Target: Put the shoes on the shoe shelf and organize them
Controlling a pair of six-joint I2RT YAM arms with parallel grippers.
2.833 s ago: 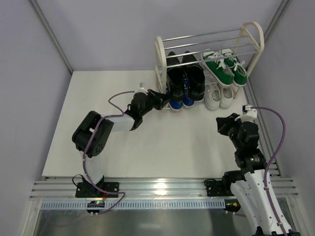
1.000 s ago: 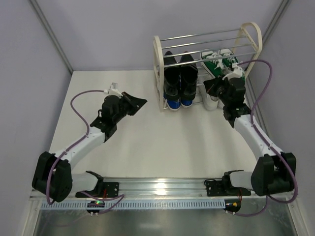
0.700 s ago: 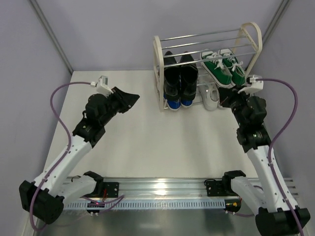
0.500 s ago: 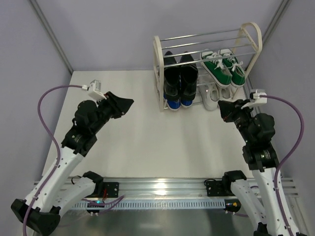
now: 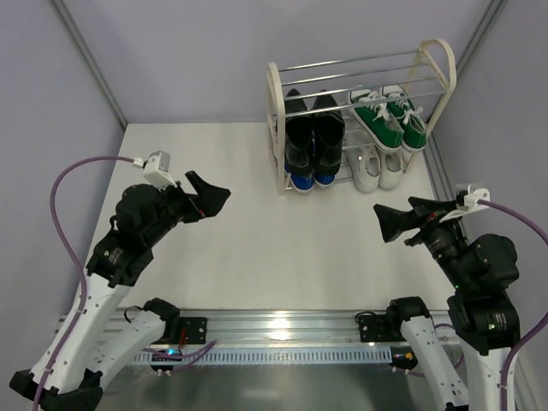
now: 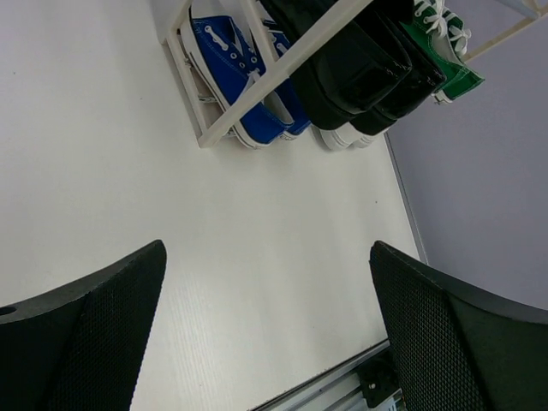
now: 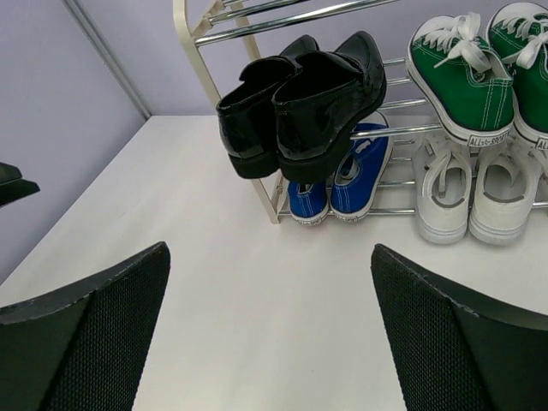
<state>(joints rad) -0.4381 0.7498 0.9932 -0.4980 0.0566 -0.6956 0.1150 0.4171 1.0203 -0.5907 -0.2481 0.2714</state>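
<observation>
The shoe shelf (image 5: 276, 128) stands at the back right of the table. Glossy black shoes (image 5: 314, 128) and green sneakers (image 5: 390, 116) rest on its upper tier; blue sneakers (image 5: 310, 178) and white sneakers (image 5: 377, 171) sit below. My left gripper (image 5: 208, 190) hangs open over the table's left half, well short of the shelf. Near the table's right edge, my right gripper (image 5: 398, 214) is also open and holds nothing. The right wrist view looks between its wide fingers (image 7: 86, 342) at the black shoes (image 7: 300, 94) and blue sneakers (image 7: 342, 184). The left wrist view shows the blue sneakers (image 6: 235, 64) beyond bare table.
White table (image 5: 257, 248) between lilac walls. An aluminium rail (image 5: 282, 325) with the arm bases runs along the near edge. A metal strip (image 5: 445, 188) borders the table's right side beside the shelf.
The left arm has drawn back from the shelf, and both arms have risen. Both grippers have gone from shut to wide open. The shoes have stayed on the shelf, but the black pair has shifted slightly.
</observation>
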